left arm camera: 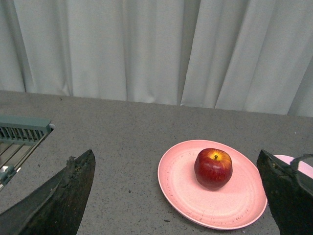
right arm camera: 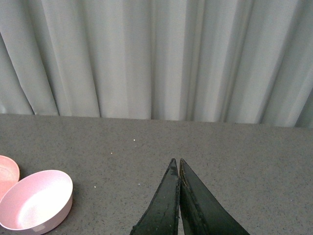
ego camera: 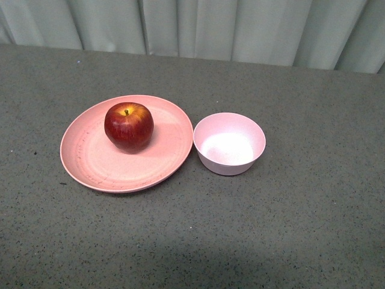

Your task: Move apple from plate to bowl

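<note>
A glossy dark-red apple (ego camera: 129, 126) rests upright on the wide salmon-pink plate (ego camera: 90, 162), toward its far side. Just right of the plate stands the small pale pink bowl (ego camera: 229, 143), with nothing in it. Neither arm shows in the front view. In the left wrist view my left gripper (left arm camera: 176, 159) is open wide, its dark fingers (left arm camera: 63, 196) spread either side, with the apple (left arm camera: 213, 168) and plate (left arm camera: 181, 196) ahead of it and apart from it. My right gripper (right arm camera: 175, 160) is shut on nothing, over bare table, with the bowl (right arm camera: 34, 200) off to one side.
The grey speckled table (ego camera: 301, 229) runs back to a pale curtain (ego camera: 198, 27). A grey slatted rack (left arm camera: 19, 134) shows at the edge of the left wrist view. A sliver of the plate (right arm camera: 6, 174) shows beside the bowl in the right wrist view.
</note>
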